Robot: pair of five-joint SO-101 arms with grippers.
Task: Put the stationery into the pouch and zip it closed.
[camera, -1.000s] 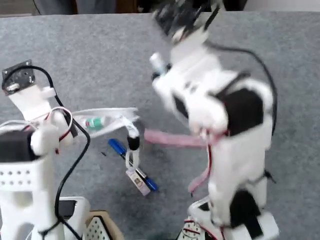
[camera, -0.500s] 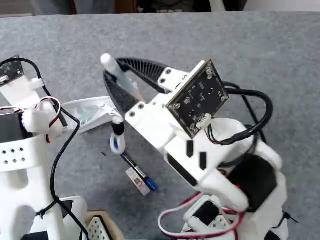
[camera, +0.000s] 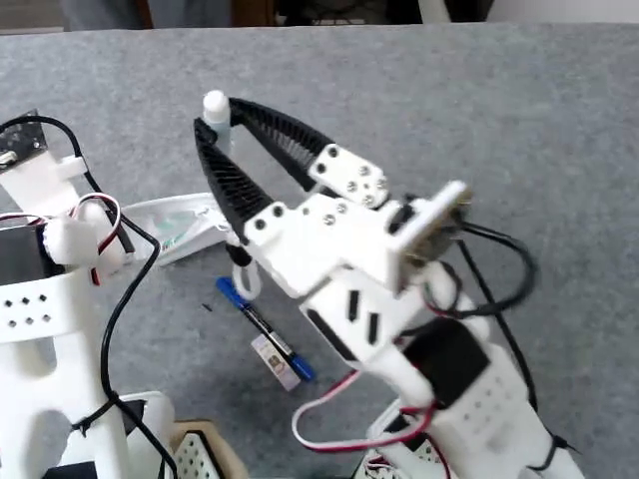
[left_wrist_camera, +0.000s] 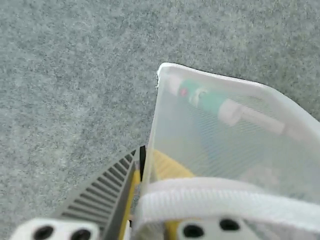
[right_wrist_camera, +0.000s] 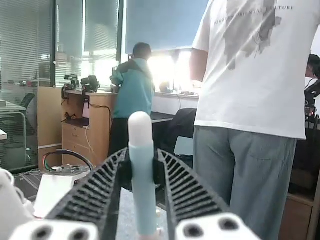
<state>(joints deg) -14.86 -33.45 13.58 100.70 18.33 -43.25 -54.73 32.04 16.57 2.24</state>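
The grey tabletop [camera: 519,110] carries both arms. The right arm [camera: 399,299], the bulkiest thing in the high view, rises from the near edge and leans across the middle. Its right gripper [camera: 215,118] is lifted off the surface and aimed out toward the room. The black ribbed fingers [right_wrist_camera: 182,192] are clenched on a light-blue pen [right_wrist_camera: 141,170], whose white capped end [camera: 214,103] sticks out past the fingertips.

The left arm [camera: 50,299] stands at the left side. The left gripper [left_wrist_camera: 142,172] grasps one edge of the pouch [left_wrist_camera: 225,145], a translucent white one lying on the tabletop just beside that arm [camera: 185,228]. A green marker [left_wrist_camera: 205,100] with a white end already lies inside it. A yellow shape also shows through the wall near the gripper (what it is, I cannot tell).

A blue pen [camera: 262,327] lies loose on the tabletop, near the pouch and partly under the right arm. A small white block [camera: 278,361] touches it.
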